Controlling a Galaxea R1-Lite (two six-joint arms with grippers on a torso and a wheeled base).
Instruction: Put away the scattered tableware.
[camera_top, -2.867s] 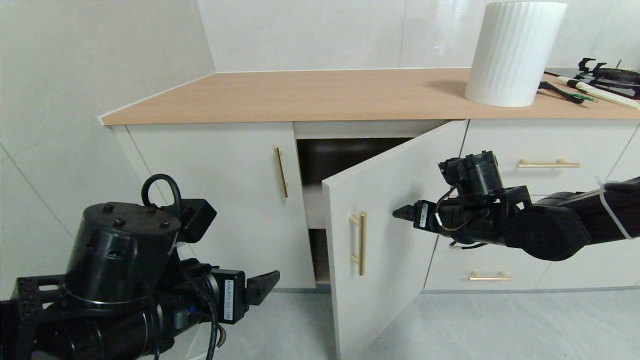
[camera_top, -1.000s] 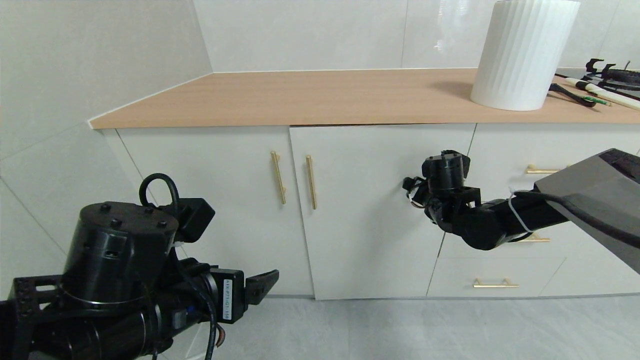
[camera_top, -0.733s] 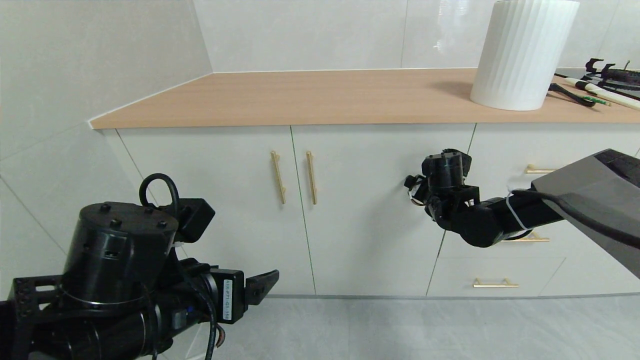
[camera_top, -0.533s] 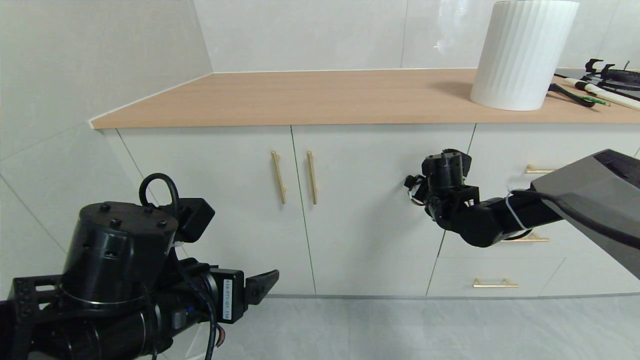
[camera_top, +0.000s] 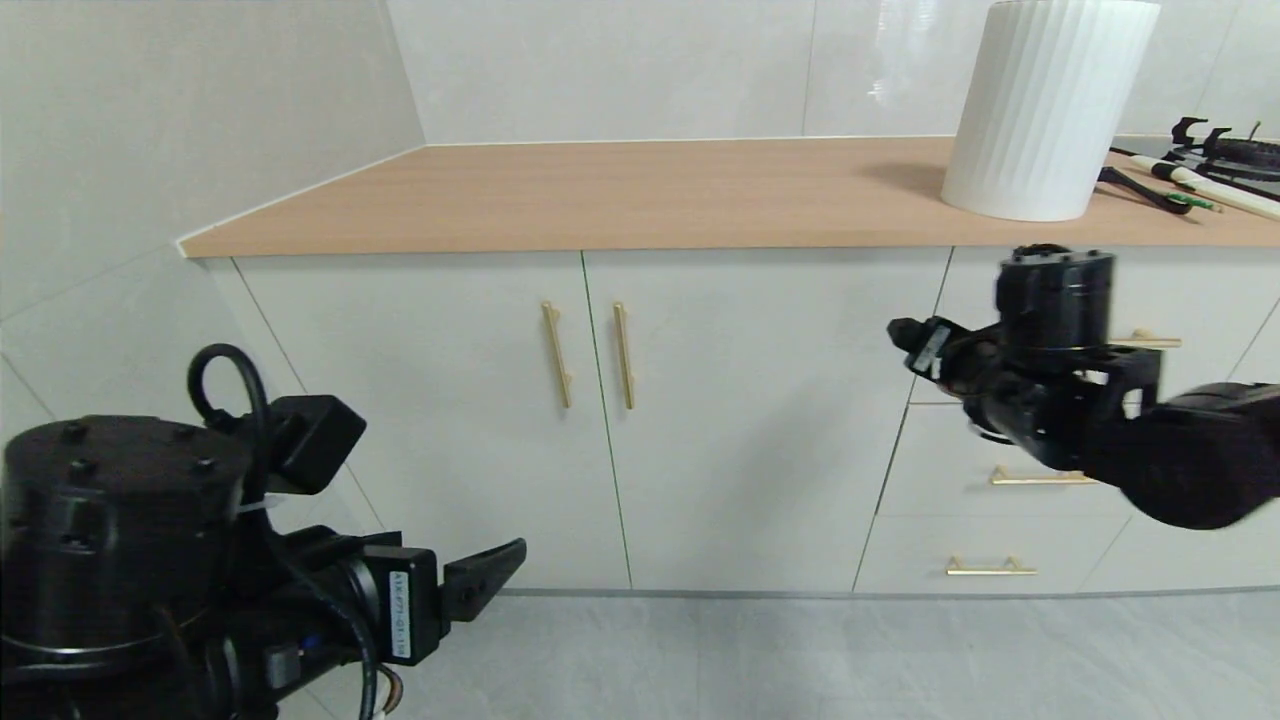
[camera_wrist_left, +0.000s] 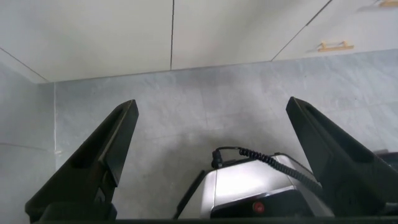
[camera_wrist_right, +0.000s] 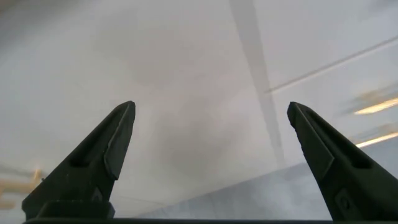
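Right gripper (camera_top: 905, 335): has drawn back from the right door (camera_top: 760, 400), which stood open earlier and is shut now; it hangs in front of the drawers (camera_top: 960, 540), apart from them.
Right fingers (camera_wrist_right: 93, 168): wide apart, nothing between them.
Left gripper (camera_top: 505, 560): has barely moved, low above the floor (camera_top: 800, 660).
Left fingers (camera_wrist_left: 93, 168): wide apart, nothing between them.
Tableware (camera_top: 1190, 185): long utensils lying on the counter (camera_top: 600, 200) at the far right, just beside the white ribbed cylinder (camera_top: 1045, 110).
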